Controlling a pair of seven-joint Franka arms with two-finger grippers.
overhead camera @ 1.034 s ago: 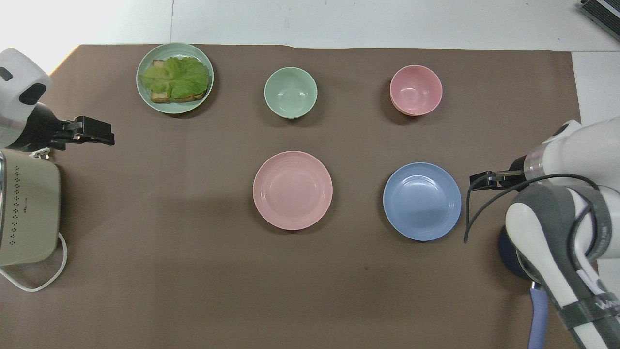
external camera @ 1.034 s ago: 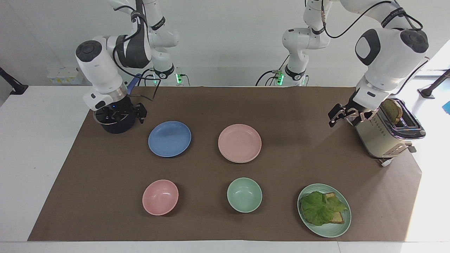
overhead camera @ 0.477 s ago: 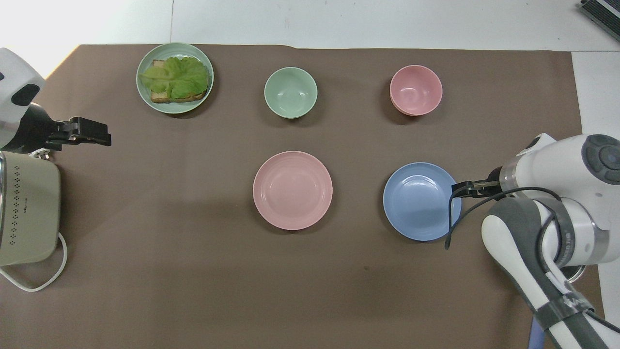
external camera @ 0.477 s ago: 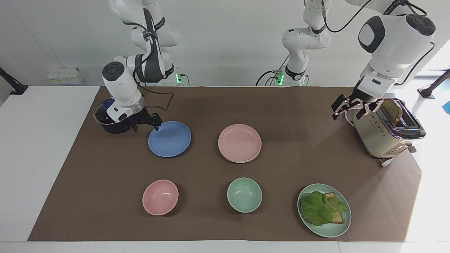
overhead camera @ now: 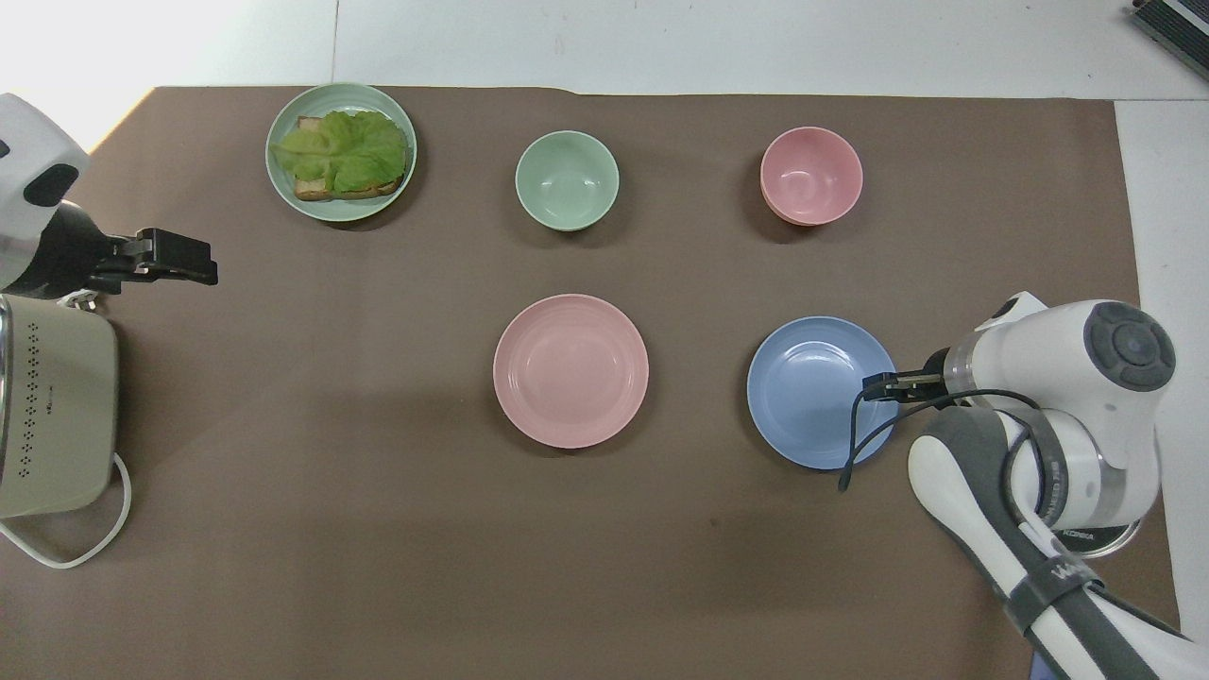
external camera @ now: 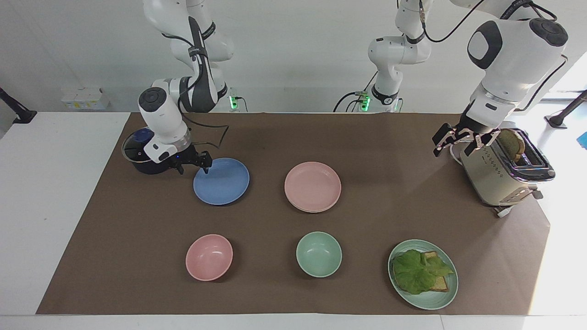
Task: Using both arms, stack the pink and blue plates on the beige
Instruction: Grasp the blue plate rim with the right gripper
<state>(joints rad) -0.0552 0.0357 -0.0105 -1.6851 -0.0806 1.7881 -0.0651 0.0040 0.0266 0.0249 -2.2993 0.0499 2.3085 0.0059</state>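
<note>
Movement belongs to the right claw (external camera: pixel 205 166), which has swung from the dark pot (external camera: pixel 137 161) down onto the blue plate (external camera: pixel 221 181)'s rim at the right arm's end of the surface (external camera: pixel 114 256); whether its closing fingers grip yet cannot be told. The pink plate (external camera: pixel 312 186) rests on the bare surface, between the claws. The left claw (external camera: pixel 451 140) waits released beside the toaster (external camera: pixel 502 176), so the blue plate seems next.
</note>
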